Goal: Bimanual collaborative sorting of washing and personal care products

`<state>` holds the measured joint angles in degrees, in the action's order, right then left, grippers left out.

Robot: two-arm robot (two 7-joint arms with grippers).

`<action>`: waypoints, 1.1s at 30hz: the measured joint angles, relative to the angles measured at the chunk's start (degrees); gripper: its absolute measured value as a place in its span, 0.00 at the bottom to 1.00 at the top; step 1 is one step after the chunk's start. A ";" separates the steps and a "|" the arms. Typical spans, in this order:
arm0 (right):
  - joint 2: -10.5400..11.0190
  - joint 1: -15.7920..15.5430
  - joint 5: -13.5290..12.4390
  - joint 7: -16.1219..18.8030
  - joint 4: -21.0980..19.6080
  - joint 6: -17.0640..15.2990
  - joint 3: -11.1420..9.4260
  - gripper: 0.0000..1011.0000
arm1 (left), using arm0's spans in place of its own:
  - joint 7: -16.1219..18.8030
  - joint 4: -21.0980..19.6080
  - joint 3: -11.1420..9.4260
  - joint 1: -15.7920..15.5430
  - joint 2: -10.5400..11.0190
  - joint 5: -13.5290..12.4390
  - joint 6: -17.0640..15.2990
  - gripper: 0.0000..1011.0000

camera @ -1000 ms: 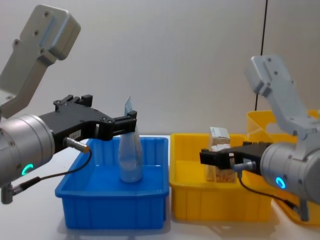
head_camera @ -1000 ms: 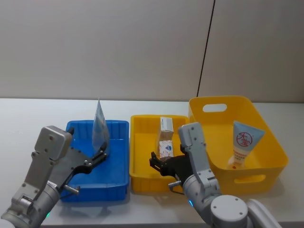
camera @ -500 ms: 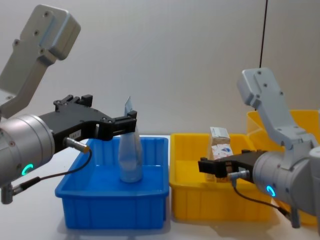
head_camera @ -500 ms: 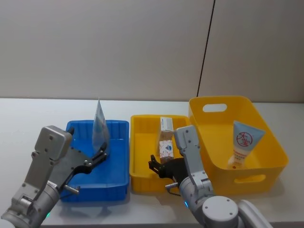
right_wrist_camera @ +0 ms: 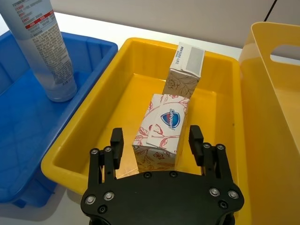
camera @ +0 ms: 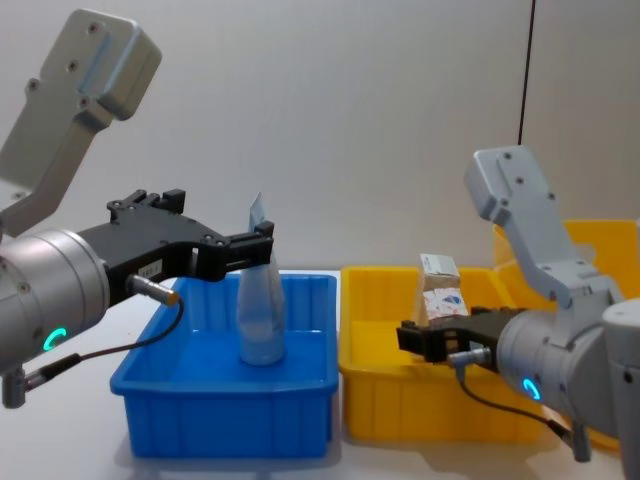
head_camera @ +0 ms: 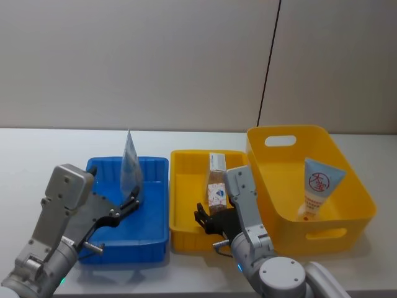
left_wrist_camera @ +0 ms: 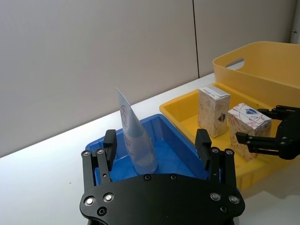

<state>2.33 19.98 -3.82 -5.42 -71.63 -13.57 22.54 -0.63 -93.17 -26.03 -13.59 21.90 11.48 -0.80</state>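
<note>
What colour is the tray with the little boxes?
Yellow tray; clearest in the right wrist view.

A plain grey-beige panelled wall (head_camera: 136,62) is seen behind the work area, divided by a thin dark vertical seam (head_camera: 270,62). A smooth white tabletop (head_camera: 37,155) is set against it, meeting the wall in a straight line. Even, soft light is cast, with faint shadows.

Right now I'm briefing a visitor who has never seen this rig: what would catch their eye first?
Probably the tall pale-blue tube standing upright in the blue bin, with the left gripper open in front of it. Next, the right gripper, open around the near carton in the low yellow tray.
</note>
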 joint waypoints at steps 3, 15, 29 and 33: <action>-0.06 0.08 0.05 -0.03 0.19 0.09 0.00 0.79 | 0.00 0.00 0.00 0.00 0.00 0.00 0.00 0.99; -0.25 0.23 0.22 -0.12 0.68 0.22 0.00 0.42 | 0.00 0.00 0.00 0.00 0.00 0.00 0.00 0.99; -0.17 0.04 0.29 0.33 0.41 1.54 -0.13 0.32 | 0.00 0.00 0.00 0.00 0.00 0.00 0.00 0.99; 0.01 -0.19 0.30 0.79 -0.20 3.03 -0.23 0.31 | 0.00 0.00 0.00 0.00 0.00 0.00 0.00 0.99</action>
<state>2.34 19.79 -3.52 -4.62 -71.82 -10.54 22.31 -0.63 -93.18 -26.02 -13.59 21.90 11.48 -0.80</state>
